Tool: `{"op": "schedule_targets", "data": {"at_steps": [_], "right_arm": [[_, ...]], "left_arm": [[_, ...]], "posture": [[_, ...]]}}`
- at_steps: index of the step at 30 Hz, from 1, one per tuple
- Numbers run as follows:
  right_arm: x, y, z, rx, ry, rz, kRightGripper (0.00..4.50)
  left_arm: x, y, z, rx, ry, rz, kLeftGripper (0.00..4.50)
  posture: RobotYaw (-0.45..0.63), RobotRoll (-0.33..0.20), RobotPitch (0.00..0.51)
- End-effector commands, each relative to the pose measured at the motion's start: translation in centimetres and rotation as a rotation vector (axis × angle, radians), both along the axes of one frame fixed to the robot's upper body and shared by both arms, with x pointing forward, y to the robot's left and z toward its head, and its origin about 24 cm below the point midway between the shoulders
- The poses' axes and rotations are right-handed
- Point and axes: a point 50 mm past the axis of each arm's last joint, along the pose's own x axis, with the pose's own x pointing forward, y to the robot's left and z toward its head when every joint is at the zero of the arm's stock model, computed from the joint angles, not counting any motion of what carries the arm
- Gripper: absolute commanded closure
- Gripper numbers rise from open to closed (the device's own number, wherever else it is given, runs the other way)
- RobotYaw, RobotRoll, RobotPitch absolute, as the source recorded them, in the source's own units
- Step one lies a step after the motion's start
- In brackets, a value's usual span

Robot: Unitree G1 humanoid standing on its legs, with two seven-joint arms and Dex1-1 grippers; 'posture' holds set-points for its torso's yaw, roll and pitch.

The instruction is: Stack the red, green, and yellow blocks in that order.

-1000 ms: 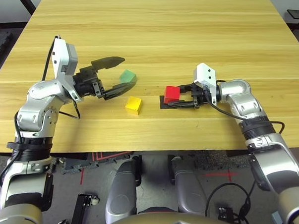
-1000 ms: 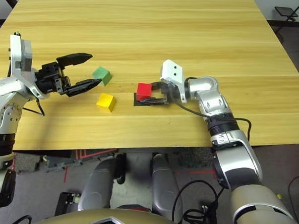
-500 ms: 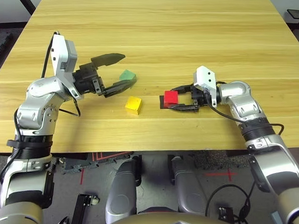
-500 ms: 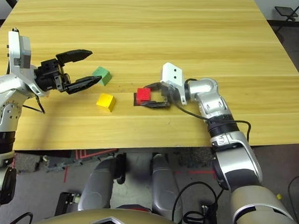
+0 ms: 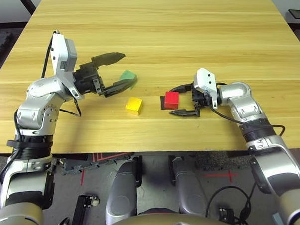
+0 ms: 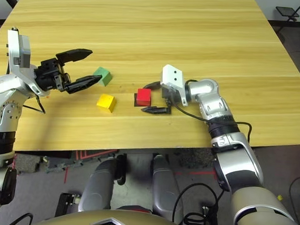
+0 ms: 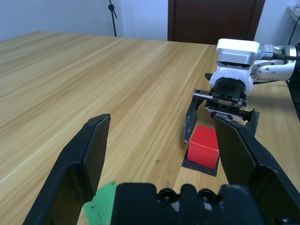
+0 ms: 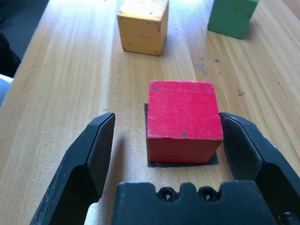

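The red block (image 5: 171, 98) sits on a flat black patch (image 5: 164, 103) near the table's middle. My right gripper (image 8: 167, 117) is open, with one finger on each side of the red block and a gap between the nearer finger and the block. The yellow block (image 5: 134, 105) lies to the left of the red one. Further left and farther back is the green block (image 5: 127, 75). My left gripper (image 5: 127, 69) stands open over the green block, and its nearer finger (image 5: 120, 87) hides part of the block. That finger does not touch it.
The wooden table (image 5: 158, 28) stretches bare behind the blocks. Its front edge (image 5: 153, 151) runs close below the yellow block and my right forearm (image 5: 240, 104). Dark floor lies beyond the table's sides.
My right gripper has opened and let go of the red block, which now rests on the black patch. The left arm has barely moved.
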Motion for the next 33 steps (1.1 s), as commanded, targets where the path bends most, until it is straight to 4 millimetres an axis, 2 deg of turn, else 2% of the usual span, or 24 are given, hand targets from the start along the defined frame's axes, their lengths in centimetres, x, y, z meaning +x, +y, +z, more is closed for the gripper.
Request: {"op": "schedule_targets", "data": {"at_steps": [1, 8, 18, 21, 27, 30, 33], "right_arm": [[-0.5, -1.3, 1.3, -0.013, -0.018, 0.012, 0.07], [-1.7, -4.2, 4.2, -0.042, -0.043, -0.012, 0.07], [-2.2, -8.6, 6.9, -0.004, -0.075, -0.226, 0.07], [-2.6, -9.9, 7.6, 0.015, -0.09, -0.305, 0.07], [-3.4, -10.6, 7.9, 0.041, -0.097, -0.37, 0.07], [-3.8, -10.5, 7.7, 0.052, -0.091, -0.385, 0.07], [-4.1, -10.5, 7.2, 0.063, -0.087, -0.405, 0.07]], "left_arm": [[0.0, 0.1, -0.1, 0.0, 0.009, -0.005, 0.0], [0.2, 0.1, -0.8, 0.007, 0.028, -0.008, 0.0], [1.7, 1.0, -3.6, 0.174, 0.098, 0.099, 0.0], [2.8, 1.5, -4.3, 0.232, 0.126, 0.166, 0.0], [4.3, 1.2, -4.2, 0.244, 0.201, 0.258, 0.0], [4.3, 0.7, -3.8, 0.215, 0.238, 0.282, 0.0], [3.5, -0.7, -3.9, 0.199, 0.293, 0.278, 0.0]], "posture": [[0.4, 0.034, 0.221], [0.37, 0.022, 0.219], [0.32, 0.022, 0.22], [0.29, 0.02, 0.223], [0.26, 0.023, 0.228], [0.25, 0.024, 0.229], [0.25, 0.025, 0.231]]}}
